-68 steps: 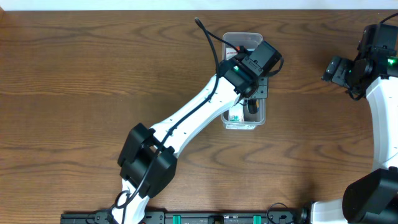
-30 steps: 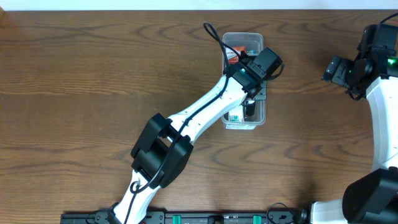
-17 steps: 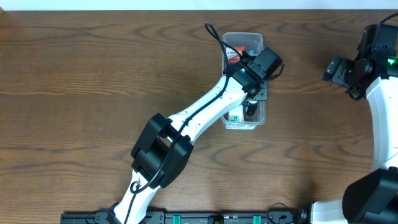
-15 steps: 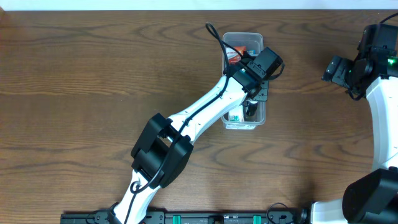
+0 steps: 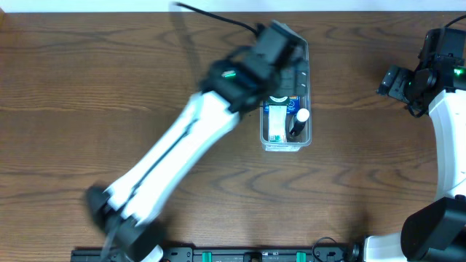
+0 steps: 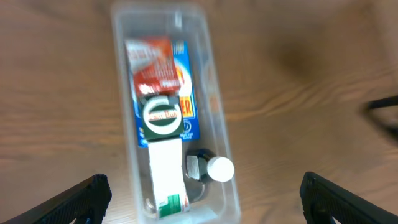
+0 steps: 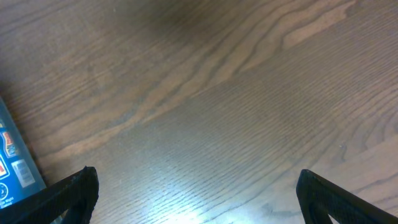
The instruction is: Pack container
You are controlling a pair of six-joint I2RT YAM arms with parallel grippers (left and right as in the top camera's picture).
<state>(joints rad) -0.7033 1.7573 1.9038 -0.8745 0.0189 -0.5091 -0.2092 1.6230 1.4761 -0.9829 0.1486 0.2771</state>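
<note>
The container point(image 5: 308, 132), a clear narrow bin, stands at the middle back of the table. In the left wrist view the container point(image 6: 119, 74) holds a red and blue box point(image 6: 163, 74), a round green-lidded item point(image 6: 160, 114), a white box point(image 6: 166, 174) and a black bottle with a white cap point(image 6: 217, 168). My left gripper point(image 5: 293, 69) hovers above the bin's far half, blurred by motion. From its own camera, the left gripper point(image 6: 203, 180) is open wide with nothing held. My right gripper point(image 5: 397, 82) is far to the right, and the right gripper point(image 7: 197, 174) stands open over bare wood.
A blue box's edge point(image 7: 12, 163) shows at the left of the right wrist view. The wooden table point(image 5: 87, 87) spreads all round the bin. The right arm's base point(image 5: 437, 225) stands at the front right corner.
My left gripper has opened and lifted up out of the container, leaving the bottle inside. The left arm has swung toward the back. The right arm has not moved.
</note>
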